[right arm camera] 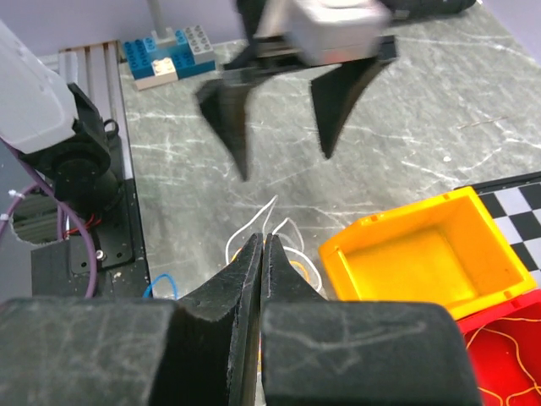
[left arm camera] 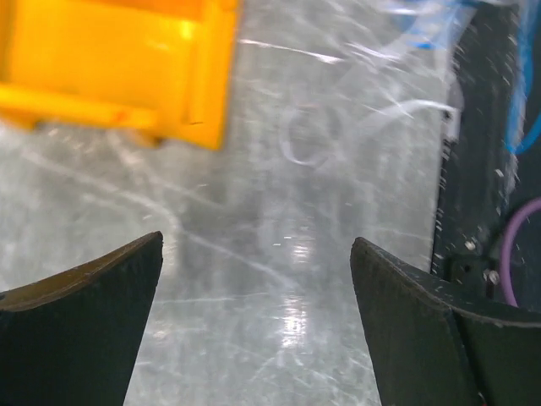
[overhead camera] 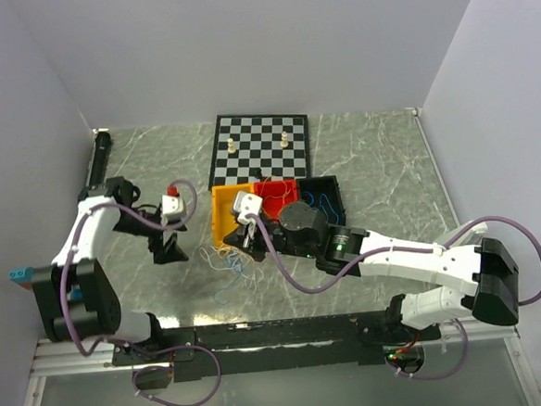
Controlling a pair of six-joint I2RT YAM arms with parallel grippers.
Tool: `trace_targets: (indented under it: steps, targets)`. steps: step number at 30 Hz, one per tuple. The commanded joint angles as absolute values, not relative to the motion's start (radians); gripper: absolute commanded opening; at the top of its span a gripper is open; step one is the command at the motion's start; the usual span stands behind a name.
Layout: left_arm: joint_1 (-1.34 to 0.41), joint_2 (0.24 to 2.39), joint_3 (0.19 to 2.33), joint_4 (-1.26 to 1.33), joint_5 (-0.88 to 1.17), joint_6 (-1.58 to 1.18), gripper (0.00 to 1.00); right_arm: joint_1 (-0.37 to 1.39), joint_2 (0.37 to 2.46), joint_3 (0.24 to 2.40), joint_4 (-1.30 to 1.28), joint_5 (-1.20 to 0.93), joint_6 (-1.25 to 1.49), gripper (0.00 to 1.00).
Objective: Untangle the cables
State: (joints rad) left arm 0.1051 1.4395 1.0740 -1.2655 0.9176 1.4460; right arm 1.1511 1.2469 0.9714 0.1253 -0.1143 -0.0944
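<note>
The cables (overhead camera: 224, 262) are a small tangle of hair-thin white, orange-yellow and blue wires hanging in the air from my right gripper's tips, just in front of the yellow bin (overhead camera: 219, 212). My right gripper (overhead camera: 249, 239) is at the tangle with its jaws pressed together. In the right wrist view (right arm camera: 262, 240) white wire loops (right arm camera: 288, 224) and an orange wire come out on both sides of its tips. My left gripper (overhead camera: 170, 251) is open and empty, to the left of the tangle. Only bare table lies between its fingers (left arm camera: 256, 244). A white loop (left arm camera: 292, 152) lies beyond them.
A red bin (overhead camera: 279, 191) holding yellow wire and a dark bin (overhead camera: 322, 192) holding blue wire stand right of the yellow bin. A chessboard (overhead camera: 262, 143) with two pieces lies behind them. Blue bricks (right arm camera: 165, 55) sit at the near left. The black base rail (left arm camera: 482, 169) runs along the near edge.
</note>
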Motion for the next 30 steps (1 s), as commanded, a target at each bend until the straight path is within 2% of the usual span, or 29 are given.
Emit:
trace_targets:
  steps: [1, 17, 19, 20, 23, 25, 29, 30]
  targets:
    - [0.100, 1.348, 1.009, -1.365, 1.003, 1.746, 0.96, 1.141, 1.265, 1.014, 0.141, -0.132, -0.084, 0.00]
    - [-0.021, 1.361, 1.031, -1.374, 1.042, 1.805, 0.97, 1.131, 1.341, 1.097, 0.163, -0.170, -0.069, 0.00]
    - [-0.026, 1.359, 1.026, -1.374, 1.025, 1.805, 0.92, 1.129, 1.342, 1.100, 0.170, -0.163, -0.069, 0.00]
    - [-0.029, 1.365, 1.026, -1.376, 1.022, 1.802, 0.85, 1.127, 1.342, 1.100, 0.175, -0.157, -0.069, 0.00]
    - [-0.028, 1.390, 1.038, -1.376, 1.014, 1.784, 0.55, 1.123, 1.335, 1.094, 0.184, -0.149, -0.064, 0.00]
    - [-0.028, 1.405, 1.049, -1.376, 1.025, 1.778, 0.43, 1.118, 1.330, 1.092, 0.186, -0.155, -0.054, 0.00]
    - [-0.038, 1.408, 1.058, -1.376, 1.042, 1.778, 0.37, 1.117, 1.322, 1.083, 0.193, -0.153, -0.044, 0.00]
    - [-0.046, 1.410, 1.058, -1.376, 1.040, 1.776, 0.32, 1.115, 1.321, 1.081, 0.192, -0.150, -0.043, 0.00]
